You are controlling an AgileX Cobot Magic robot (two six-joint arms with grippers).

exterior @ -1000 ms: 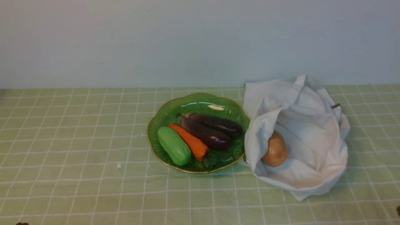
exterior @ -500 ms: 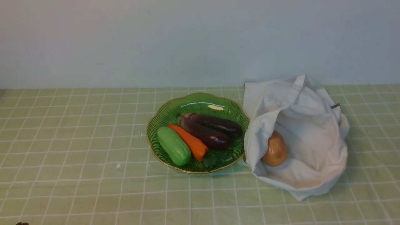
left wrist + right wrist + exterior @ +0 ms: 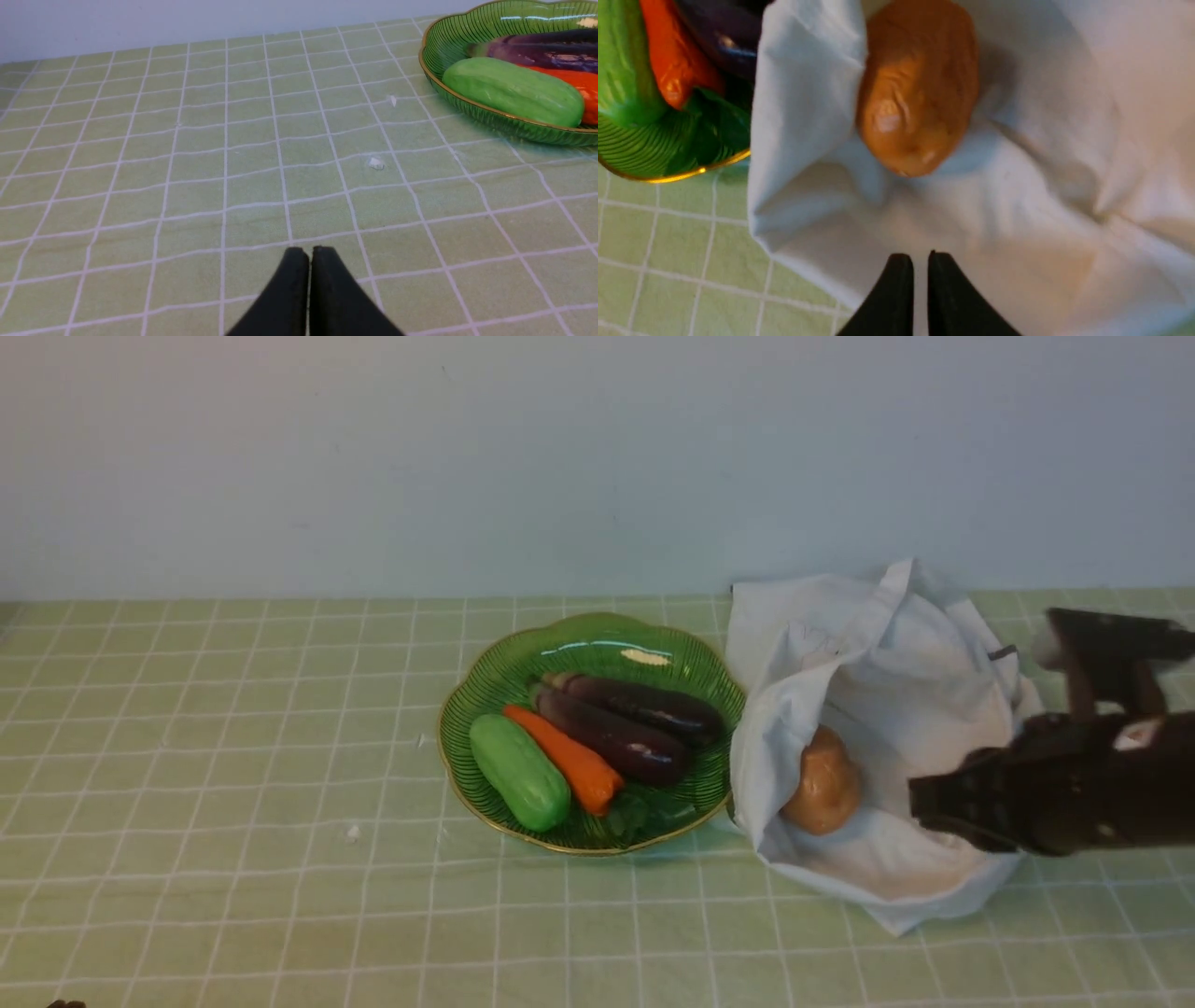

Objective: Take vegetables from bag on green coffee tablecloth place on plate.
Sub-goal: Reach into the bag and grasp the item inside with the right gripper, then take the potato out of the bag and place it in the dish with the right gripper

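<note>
Potato [image 3: 822, 793] lies inside the open white bag [image 3: 915, 709], beside the plate [image 3: 597, 639]. Plate holds cucumber [image 3: 519, 771], carrot [image 3: 568, 758] and two aubergines [image 3: 625, 728]. Right gripper [image 3: 920, 259] hovers over the bag, jaws almost together and empty. Left gripper [image 3: 309, 254] has its jaws together.

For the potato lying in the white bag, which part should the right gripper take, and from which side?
Across the narrow middle of the potato, coming down from above on the open side of the bag, away from the plate. It lies bare there, while a cloth fold laps over its plate-side edge. The right gripper, jaws nearly together, would likely need to open first.
</note>
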